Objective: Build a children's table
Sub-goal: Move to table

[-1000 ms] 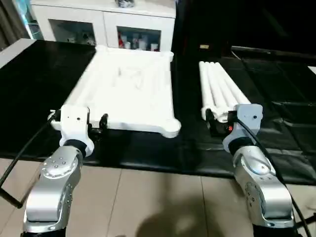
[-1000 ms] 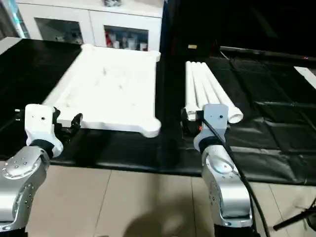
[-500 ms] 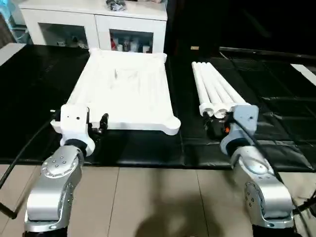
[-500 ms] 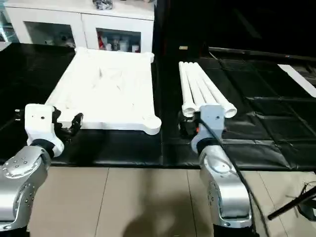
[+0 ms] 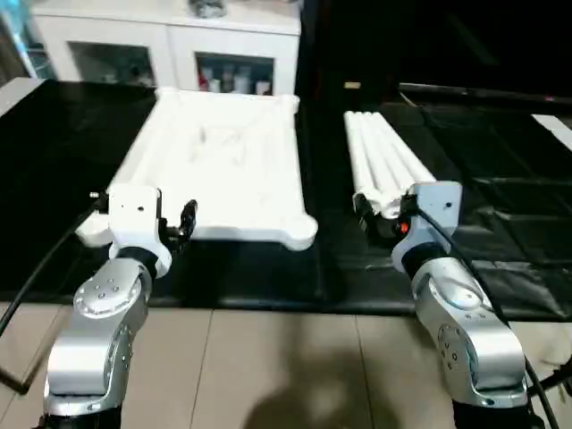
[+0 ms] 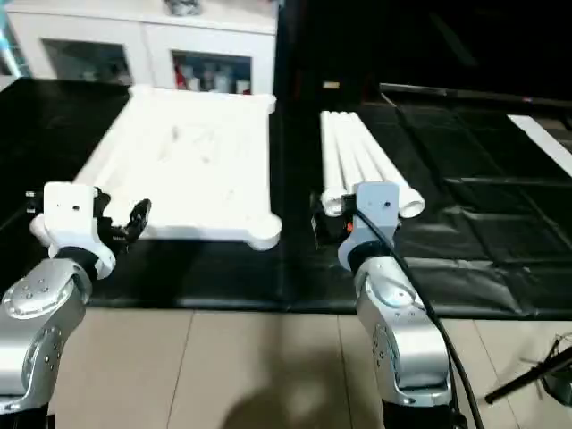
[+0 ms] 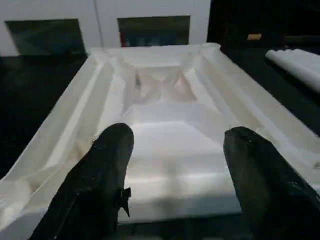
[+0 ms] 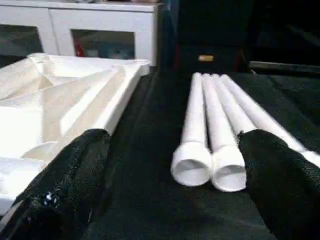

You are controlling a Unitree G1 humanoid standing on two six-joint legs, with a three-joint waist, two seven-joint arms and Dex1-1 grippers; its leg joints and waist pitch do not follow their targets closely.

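Note:
The children's table lies in parts on a black mat. Its white top [image 5: 223, 161] rests upside down, ribbed underside up. Several white tube legs [image 5: 380, 156] lie side by side to its right, open ends towards me. My left gripper [image 7: 179, 135] stands open just short of the top's near edge [image 7: 170, 200], by its near left corner, with nothing between its black fingers [image 7: 107, 165]. My right gripper [image 8: 175, 137] is open too, right in front of the legs' near ends [image 8: 192, 165], touching none of them.
A white cabinet [image 5: 170, 40] with glass doors stands behind the mat's far edge. The black mat [image 5: 500, 179] stretches far to the right, with creases. Beige floor tiles [image 5: 286, 366] lie between me and the mat's near edge.
The whole picture has shifted and tilted, so the camera moved. Both arms keep about the same places by the top's edge and the legs' ends. Both grippers stay open as before.

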